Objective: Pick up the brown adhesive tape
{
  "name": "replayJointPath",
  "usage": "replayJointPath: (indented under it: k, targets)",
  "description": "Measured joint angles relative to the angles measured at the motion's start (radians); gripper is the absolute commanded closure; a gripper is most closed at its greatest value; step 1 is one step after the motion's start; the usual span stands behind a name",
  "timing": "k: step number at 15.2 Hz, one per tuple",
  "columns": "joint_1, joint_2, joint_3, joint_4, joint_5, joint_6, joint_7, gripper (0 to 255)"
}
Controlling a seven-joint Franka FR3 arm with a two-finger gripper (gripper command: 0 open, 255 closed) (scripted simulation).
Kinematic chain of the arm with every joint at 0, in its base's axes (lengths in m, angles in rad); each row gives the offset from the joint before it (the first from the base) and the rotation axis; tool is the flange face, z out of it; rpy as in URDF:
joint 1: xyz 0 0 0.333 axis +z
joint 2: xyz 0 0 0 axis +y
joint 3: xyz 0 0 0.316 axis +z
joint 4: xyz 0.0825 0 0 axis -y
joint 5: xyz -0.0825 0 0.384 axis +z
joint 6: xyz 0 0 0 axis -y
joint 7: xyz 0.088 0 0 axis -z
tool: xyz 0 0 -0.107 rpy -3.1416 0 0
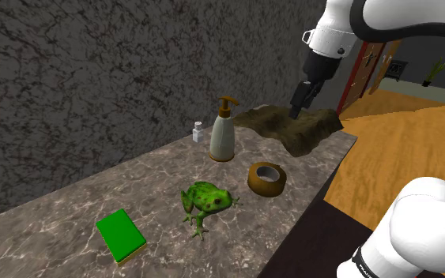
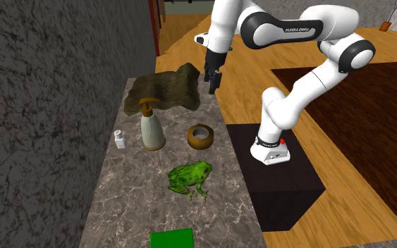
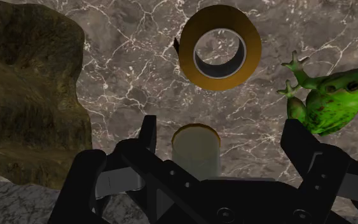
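Two black fingers of the claw [image 3: 220, 122] stand well apart, open and gripping nothing. A pale cylinder with a brownish rim shows in the gap between them, and neither finger touches it. The claw hangs from the white arm [image 2: 288, 32], raised above the end of the counter [image 1: 70, 213], a grey marbled slab with pale veins. It hangs over a rough brown rock [image 2: 163, 90] near the counter's edge.

The tape [image 3: 219, 49] lies flat on the counter beyond the rock, apart from the claw, its hole facing up. It is a thick roll, ochre-brown on its broad face and outer wall, with a grey inner core through which the marble shows. Nothing rests on it or touches it. In the second exterior view it sits near the counter's right edge.

Just beside the tape, toward the wall, stands a pale soap bottle [image 1: 223, 134] with an orange-brown pump. A small white bottle [image 1: 198, 133] stands past it, nearer the dark mottled wall. Farther along the counter a spotted green frog [image 1: 206, 201] crouches, near the tape but clear of it. A flat green block [image 1: 121, 234] lies well beyond the frog.
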State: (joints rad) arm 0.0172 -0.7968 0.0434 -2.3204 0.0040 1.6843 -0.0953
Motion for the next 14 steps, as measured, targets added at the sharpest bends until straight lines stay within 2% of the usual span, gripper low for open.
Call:
replayJointPath:
  k: [2, 4, 12, 14]
  targets:
    - [0.001, -0.003, 0.005, -0.015, 0.003, 0.011, 0.006, 0]
    - [0.004, -0.007, 0.018, -0.073, 0.009, 0.062, 0.021, 0]
    - [0.026, 0.028, 0.095, -0.293, 0.047, 0.308, 0.105, 0]
    - [0.034, 0.07, 0.127, -0.323, 0.06, 0.376, 0.137, 0]
